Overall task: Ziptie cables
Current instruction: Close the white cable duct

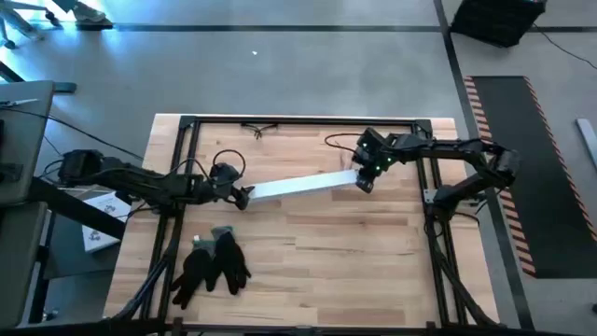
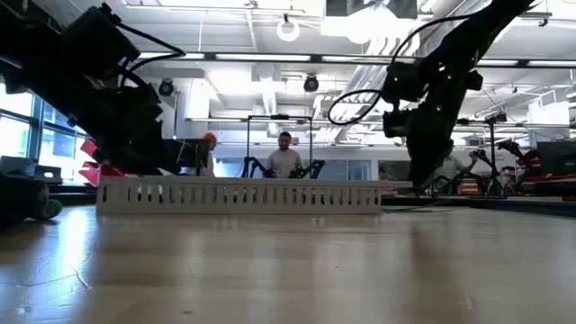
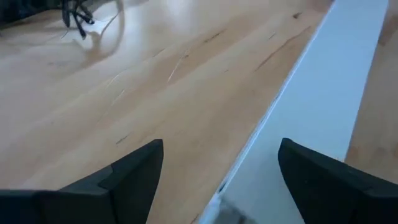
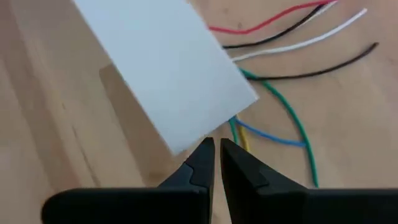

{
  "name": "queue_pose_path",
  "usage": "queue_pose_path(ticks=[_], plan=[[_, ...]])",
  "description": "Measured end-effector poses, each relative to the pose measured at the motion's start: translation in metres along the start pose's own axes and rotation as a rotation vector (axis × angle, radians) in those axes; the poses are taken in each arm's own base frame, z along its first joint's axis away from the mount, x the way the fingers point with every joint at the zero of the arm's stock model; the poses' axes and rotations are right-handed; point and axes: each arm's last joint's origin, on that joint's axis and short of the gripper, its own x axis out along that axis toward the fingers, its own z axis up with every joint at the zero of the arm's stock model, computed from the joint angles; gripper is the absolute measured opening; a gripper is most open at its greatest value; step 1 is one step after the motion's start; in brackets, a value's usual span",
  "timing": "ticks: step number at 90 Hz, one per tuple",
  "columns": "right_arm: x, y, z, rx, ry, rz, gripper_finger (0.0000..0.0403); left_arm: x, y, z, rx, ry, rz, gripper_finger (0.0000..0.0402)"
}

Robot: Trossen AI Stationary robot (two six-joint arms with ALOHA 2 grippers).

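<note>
Cables, thin and of many colours, lay on the table at the right end of the white channel, fanning away from under that end; red, black and white strands ran roughly along the channel's line, while green, blue and yellow ones curved off to one side. In the high view they were too small to make out. Going left to right: black gloves lay near the front left of the table. The left gripper sat at the channel's left end, its jaws apart, with the channel's edge running between the fingers. The channel's long axis ran left to right, tilting slightly toward the far side at its right end. The right gripper hung at the channel's right end, jaws together with only a sliver between the tips, just beside the channel's corner and the cables. In the low view a person stood far behind the table.
</note>
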Motion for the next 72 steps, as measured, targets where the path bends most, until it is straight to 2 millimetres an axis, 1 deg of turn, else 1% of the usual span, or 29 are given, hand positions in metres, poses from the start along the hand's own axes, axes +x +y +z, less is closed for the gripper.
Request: queue_pose_path(ticks=[9,24,34,40,47,57,64,72], plan=[[0.000,0.000,-0.003,0.004,0.030,-0.003,0.0011,-0.002,-0.003,0.007,0.016,-0.007,0.002,0.0295],[0.000,0.000,-0.006,0.012,0.060,-0.005,0.0011,-0.016,-0.008,0.031,0.076,0.033,0.045,0.0295],[0.000,0.000,-0.007,0.012,0.067,-0.005,0.0011,-0.032,-0.008,0.048,0.067,0.123,0.093,0.0295],[0.000,0.000,-0.007,0.013,0.073,-0.005,0.0011,-0.041,-0.007,0.052,0.038,0.224,0.108,0.0295],[0.000,0.000,-0.008,0.014,0.076,-0.006,0.0011,-0.049,-0.003,0.048,0.008,0.368,0.125,0.0295],[0.000,-0.001,-0.007,0.014,0.076,-0.017,0.0011,-0.056,0.007,0.031,-0.052,0.544,0.206,0.0295],[0.000,-0.001,-0.007,0.015,0.073,-0.023,0.0011,-0.057,0.013,0.019,-0.091,0.592,0.272,0.0295],[0.000,-0.001,-0.007,0.015,0.074,-0.024,0.0011,-0.052,0.017,0.006,-0.149,0.597,0.306,0.0295]])
